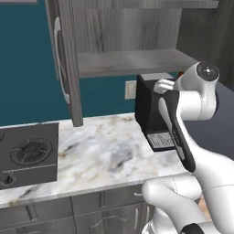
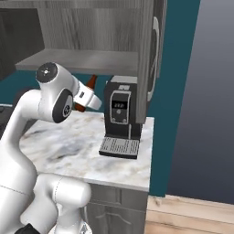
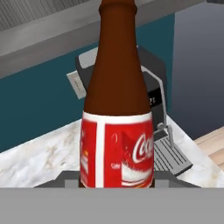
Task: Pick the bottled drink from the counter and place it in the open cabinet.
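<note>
Filling the centre of the hand view, the cola bottle point(image 3: 116, 109) sat clamped in the closed gripper point(image 3: 116, 183), lifted clear of the marbled surface point(image 1: 105, 151) at middle left of the right base view, just below the cabinet shelf point(image 2: 82, 61), ready for placing.

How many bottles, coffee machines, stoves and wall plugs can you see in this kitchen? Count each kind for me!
Bottled drink: 1, held in the end effector
Coffee machine: 1, on the counter
Stove: 1, set in the counter
Wall outlet: 1, on the teal wall
Total: 4
</note>
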